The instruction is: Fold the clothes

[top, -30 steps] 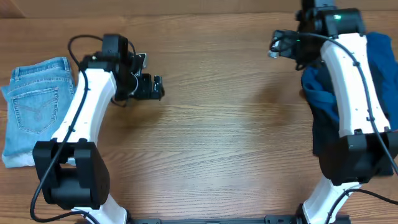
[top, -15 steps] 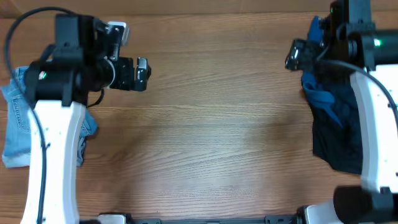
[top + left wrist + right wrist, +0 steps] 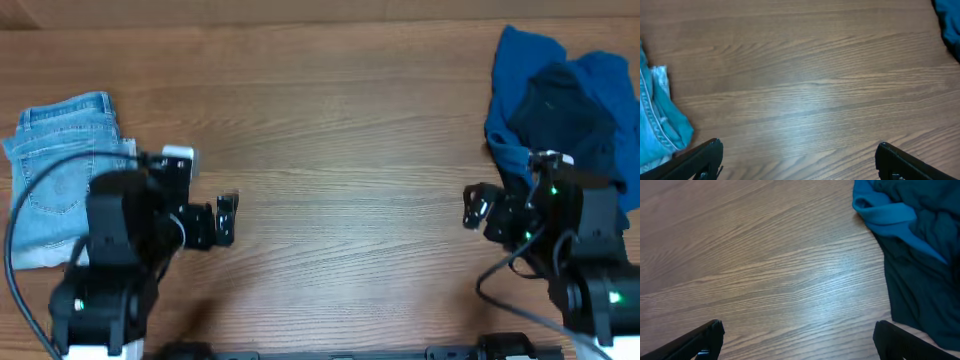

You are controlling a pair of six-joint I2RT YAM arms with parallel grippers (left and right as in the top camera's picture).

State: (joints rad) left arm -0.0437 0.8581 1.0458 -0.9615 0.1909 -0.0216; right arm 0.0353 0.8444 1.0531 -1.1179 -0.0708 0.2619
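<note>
Between folded jeans (image 3: 60,170) and blue garments (image 3: 560,110), left end effector (image 3: 228,217) and right end effector (image 3: 470,208) gape empty over the table (image 3: 340,130).

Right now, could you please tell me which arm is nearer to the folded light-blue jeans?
Left. The left arm is close beside the jeans; the right arm is across the table, next to the blue garments.

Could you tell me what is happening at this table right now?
Two robot arms are working on folding clothes. Neither holds anything: the left gripper and right gripper both hang open over bare table. The light-blue jeans lie folded at the left; a royal-blue garment and a dark navy garment sit in an unfolded heap at the right.
</note>
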